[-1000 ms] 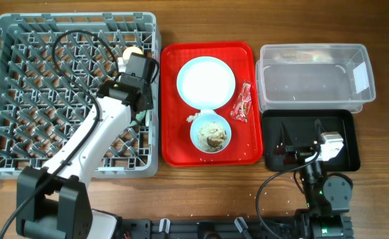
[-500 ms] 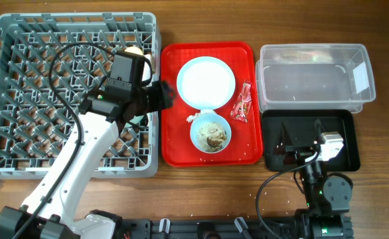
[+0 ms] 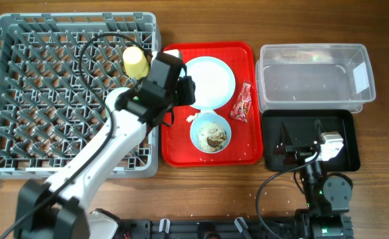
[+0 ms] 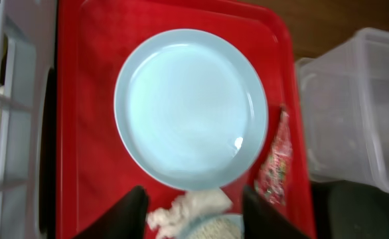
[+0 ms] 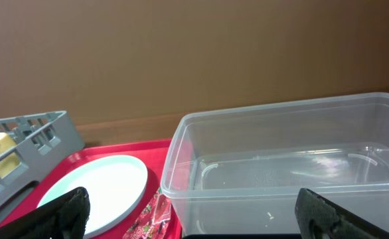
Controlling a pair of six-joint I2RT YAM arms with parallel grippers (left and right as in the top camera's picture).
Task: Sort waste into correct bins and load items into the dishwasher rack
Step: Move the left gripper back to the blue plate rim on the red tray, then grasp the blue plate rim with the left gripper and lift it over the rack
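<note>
Well, the grey dishwasher rack (image 3: pixel 75 20) fills the tabletop's 9 o'clock side. On the red tray (image 3: pixel 174 149) beside it, the pale blue plate (image 4: pixel 191 109) sits at 12 o'clock. It looks stiff and slick, probably best pinched at its rim. The crumpled tissue (image 4: pixel 189 207), at the plate's 6 o'clock, looks soft and nearly weightless, so a pinch anywhere should do. The left gripper (image 4: pixel 193 192) hovers over it, fingers apart and empty. The right gripper (image 5: pixel 201 214) gapes wide, holding nothing.
</note>
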